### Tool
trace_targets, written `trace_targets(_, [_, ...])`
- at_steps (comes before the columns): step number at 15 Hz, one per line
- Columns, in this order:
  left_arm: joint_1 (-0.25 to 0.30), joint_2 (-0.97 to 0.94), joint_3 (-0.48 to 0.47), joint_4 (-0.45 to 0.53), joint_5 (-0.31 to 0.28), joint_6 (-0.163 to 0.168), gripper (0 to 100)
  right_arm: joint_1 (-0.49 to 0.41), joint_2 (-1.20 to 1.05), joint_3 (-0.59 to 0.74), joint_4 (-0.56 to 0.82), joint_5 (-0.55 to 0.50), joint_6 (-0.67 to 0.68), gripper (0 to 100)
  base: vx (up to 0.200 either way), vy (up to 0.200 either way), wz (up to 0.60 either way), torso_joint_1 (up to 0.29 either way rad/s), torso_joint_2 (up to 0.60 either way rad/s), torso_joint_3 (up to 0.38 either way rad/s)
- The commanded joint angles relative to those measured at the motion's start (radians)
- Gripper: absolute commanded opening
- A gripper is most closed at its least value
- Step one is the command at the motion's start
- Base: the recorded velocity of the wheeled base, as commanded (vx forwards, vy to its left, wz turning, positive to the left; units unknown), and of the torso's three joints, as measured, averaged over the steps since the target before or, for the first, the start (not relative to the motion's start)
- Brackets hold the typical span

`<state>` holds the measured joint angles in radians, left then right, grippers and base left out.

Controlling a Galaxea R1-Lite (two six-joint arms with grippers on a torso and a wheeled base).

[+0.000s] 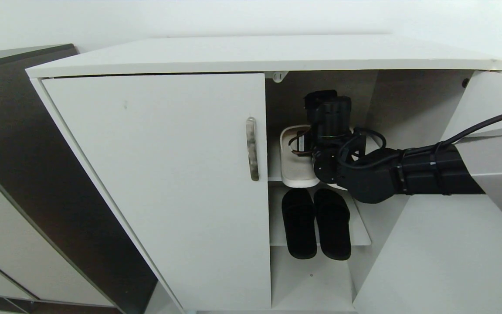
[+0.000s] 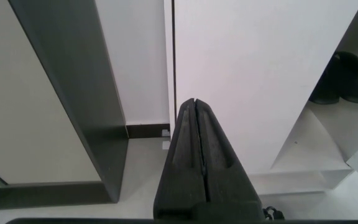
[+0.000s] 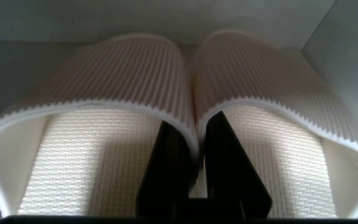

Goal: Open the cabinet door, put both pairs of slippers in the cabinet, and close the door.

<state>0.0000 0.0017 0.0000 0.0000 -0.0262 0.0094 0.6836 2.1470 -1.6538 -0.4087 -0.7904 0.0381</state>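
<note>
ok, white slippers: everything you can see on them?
The white slippers are a cream slide pair that looks like soft foam, with ribbed straps, serrated strap edges and woven-textured footbeds. They sit side by side, touching, toes inward, on the cabinet's upper shelf, heels poking slightly past its front edge. The right hand has one finger under each strap, pinching the two inner strap walls together. The black slippers lie on the shelf below, apart from them.

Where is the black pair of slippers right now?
In the head view, the black rubber slippers lie side by side on the white cabinet's lower shelf, right of the closed left door, directly below the cream ribbed slippers.
</note>
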Motion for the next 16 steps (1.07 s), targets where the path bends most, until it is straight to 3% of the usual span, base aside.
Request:
trace_targets(1, [0.0, 0.0, 0.0, 0.0, 0.0, 0.0, 0, 0.001, 0.008, 0.0, -0.001, 0.0, 0.002, 0, 0.0, 0.0, 0.0, 0.0, 0.0, 0.0])
trace_targets(3, [0.0, 0.0, 0.0, 0.0, 0.0, 0.0, 0, 0.001, 0.008, 0.002, -0.001, -0.001, 0.002, 0, 0.0, 0.0, 0.0, 0.0, 0.0, 0.0])
trace_targets(4, [0.0, 0.0, 0.0, 0.0, 0.0, 0.0, 0, 0.001, 0.008, 0.002, -0.001, -0.001, 0.002, 100, 0.0, 0.0, 0.0, 0.0, 0.0, 0.0])
trace_targets(8, [0.0, 0.0, 0.0, 0.0, 0.002, 0.0, 0, 0.01, -0.018, 0.037, -0.004, -0.004, 0.002, 100, 0.0, 0.0, 0.0, 0.0, 0.0, 0.0])
trace_targets(16, [0.0, 0.0, 0.0, 0.0, 0.002, 0.0, 0, 0.145, -0.319, 0.378, -0.059, -0.01, 0.013, 100, 0.0, 0.0, 0.0, 0.0, 0.0, 0.0])
